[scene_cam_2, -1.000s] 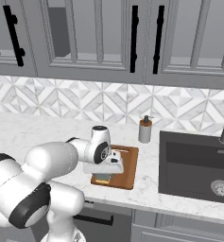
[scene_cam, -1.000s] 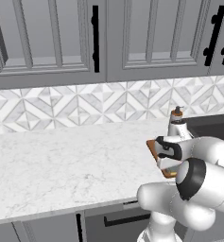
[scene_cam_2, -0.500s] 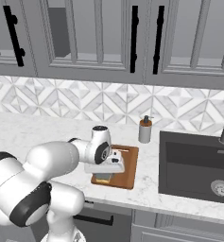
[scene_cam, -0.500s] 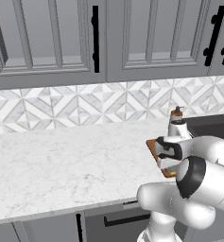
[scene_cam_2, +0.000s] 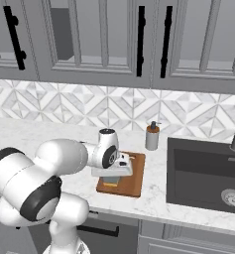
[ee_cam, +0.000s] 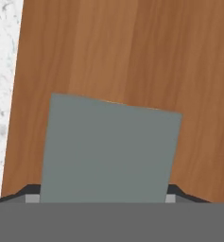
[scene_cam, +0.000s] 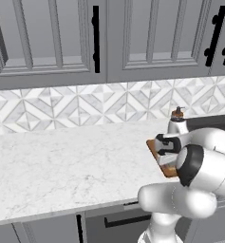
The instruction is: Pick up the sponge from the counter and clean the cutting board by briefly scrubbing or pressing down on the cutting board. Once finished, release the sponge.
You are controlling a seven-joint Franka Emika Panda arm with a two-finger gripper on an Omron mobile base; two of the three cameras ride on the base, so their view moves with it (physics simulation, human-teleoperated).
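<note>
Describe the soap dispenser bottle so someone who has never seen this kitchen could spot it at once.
Find the dark sink set into the white marble counter. Just left of its back corner, against the diamond-tiled wall, stands the soap dispenser bottle. It is the one upright thing there: a small pale grey cylinder with a dark pump top, behind the flat cutting board.

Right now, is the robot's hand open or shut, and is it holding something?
Hand: shut on the sponge, held over the cutting board.
</note>
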